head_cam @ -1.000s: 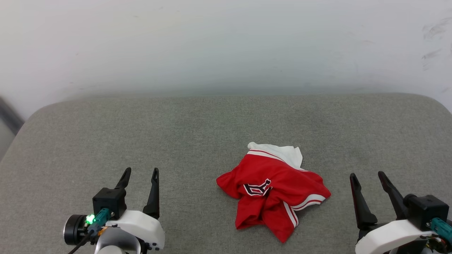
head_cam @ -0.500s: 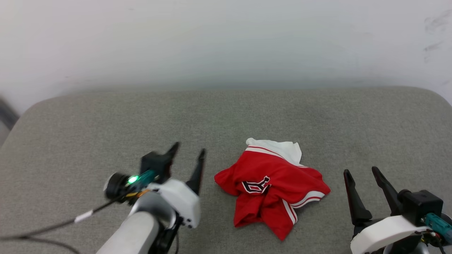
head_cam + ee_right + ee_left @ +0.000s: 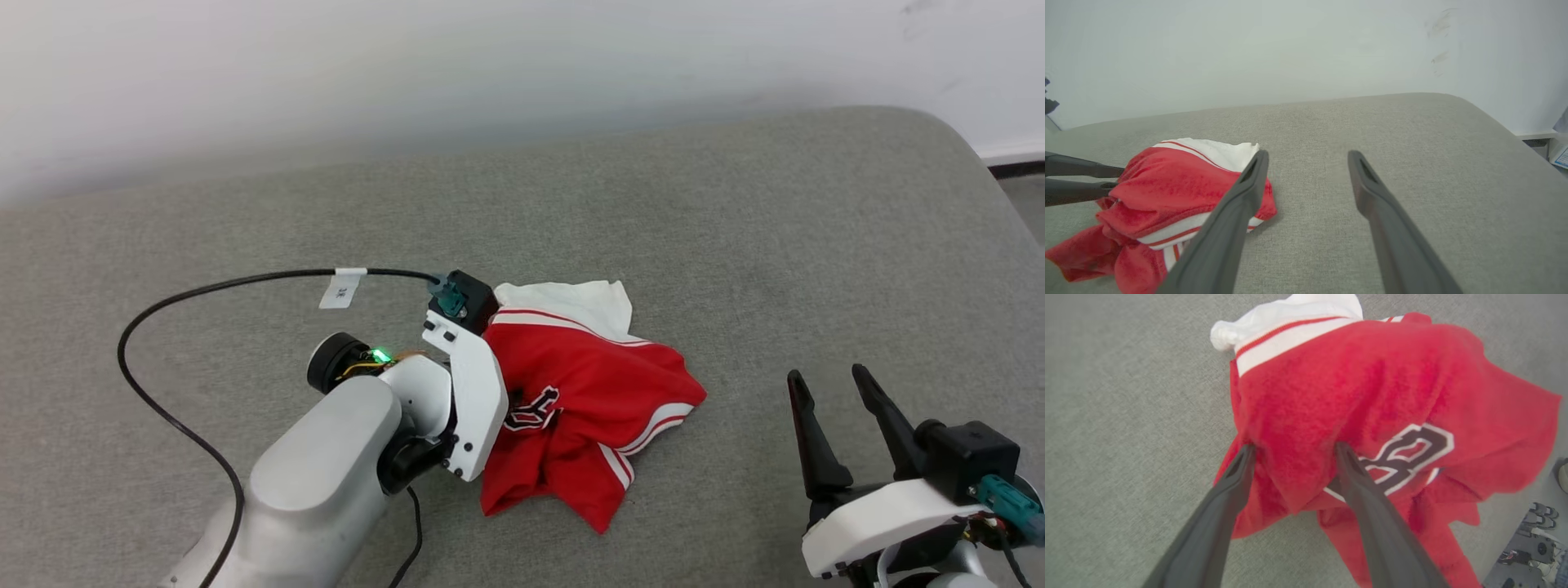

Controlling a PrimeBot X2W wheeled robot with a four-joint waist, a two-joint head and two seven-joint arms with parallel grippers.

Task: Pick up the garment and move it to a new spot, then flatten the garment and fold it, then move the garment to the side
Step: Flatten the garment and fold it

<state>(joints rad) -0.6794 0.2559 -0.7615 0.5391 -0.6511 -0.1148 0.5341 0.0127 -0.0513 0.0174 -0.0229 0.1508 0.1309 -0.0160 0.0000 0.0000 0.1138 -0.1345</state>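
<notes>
The garment (image 3: 596, 384) lies crumpled on the grey cushioned surface (image 3: 735, 245), red with a white sleeve at its far side and part of a black, white-outlined number showing. My left gripper (image 3: 1294, 451) is open, its two fingertips (image 3: 1247, 453) pressed into the garment's left side with a hump of red cloth (image 3: 1372, 388) between them. In the head view the left wrist covers those fingers. My right gripper (image 3: 829, 377) stands open and empty at the lower right, well clear of the garment (image 3: 1167, 183). In its own view the right gripper (image 3: 1308, 155) points toward the far edge.
A black cable with a white tag (image 3: 339, 287) loops over the surface left of the left arm. A white wall (image 3: 490, 65) runs behind. The surface's rounded right edge drops to the floor (image 3: 1024, 196). Bare grey surface spreads to the right and behind.
My left arm has swung right and forward from the lower left onto the garment's left side, trailing its cable. The head camera has turned. The right gripper has moved slightly.
</notes>
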